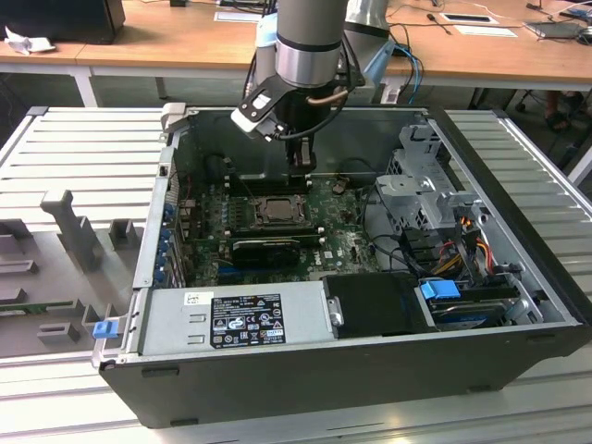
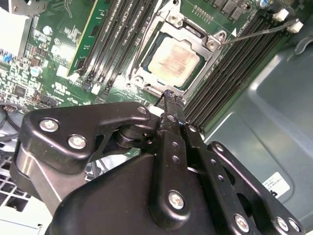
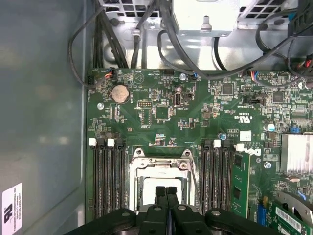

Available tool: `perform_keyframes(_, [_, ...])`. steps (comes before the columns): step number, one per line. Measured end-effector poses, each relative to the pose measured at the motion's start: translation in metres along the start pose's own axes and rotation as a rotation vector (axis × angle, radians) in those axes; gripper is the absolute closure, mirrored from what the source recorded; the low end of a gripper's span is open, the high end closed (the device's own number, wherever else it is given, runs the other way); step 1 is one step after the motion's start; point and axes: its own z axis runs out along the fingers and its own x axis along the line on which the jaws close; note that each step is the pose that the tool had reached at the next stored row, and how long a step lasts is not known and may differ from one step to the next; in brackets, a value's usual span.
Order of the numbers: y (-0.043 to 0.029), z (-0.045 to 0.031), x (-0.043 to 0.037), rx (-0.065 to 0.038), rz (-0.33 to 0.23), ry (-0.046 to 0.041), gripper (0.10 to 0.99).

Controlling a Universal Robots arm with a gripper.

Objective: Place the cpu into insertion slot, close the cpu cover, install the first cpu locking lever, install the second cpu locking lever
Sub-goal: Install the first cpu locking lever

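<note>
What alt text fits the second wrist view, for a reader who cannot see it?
A black gripper, fingers shut, points at a socket holding a pale square chip under a metal frame, with memory slots either side on a green motherboard.

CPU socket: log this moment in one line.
cpu seated in insertion slot | cpu cover down | gripper shut, at slot edge

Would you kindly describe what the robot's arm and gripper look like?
The arm is a silvery-grey cylinder with a pale-blue joint cap. The gripper is glossy black, built of linkage bars with silver screw heads, tapering to slim fingers.
</note>
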Motion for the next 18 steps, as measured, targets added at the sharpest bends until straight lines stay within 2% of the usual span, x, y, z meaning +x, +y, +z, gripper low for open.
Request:
perform_keyframes(4, [0.0000,0.0003,0.0000,0.003,-0.078,0.0001,0.980])
perform_keyframes(5, [0.0000,0.0006,0.0000,0.004,-0.117,0.0002,0.980])
perform_keyframes(8, [0.0000,0.0011,-0.0001,0.005,-0.181,0.0001,0.980])
perform_keyframes(13, [0.0000,0.0015,0.0000,0.003,-0.244,0.0081,0.980])
perform_keyframes(18, [0.0000,0.0014,-0.0001,0.005,-0.297,0.0091,0.980])
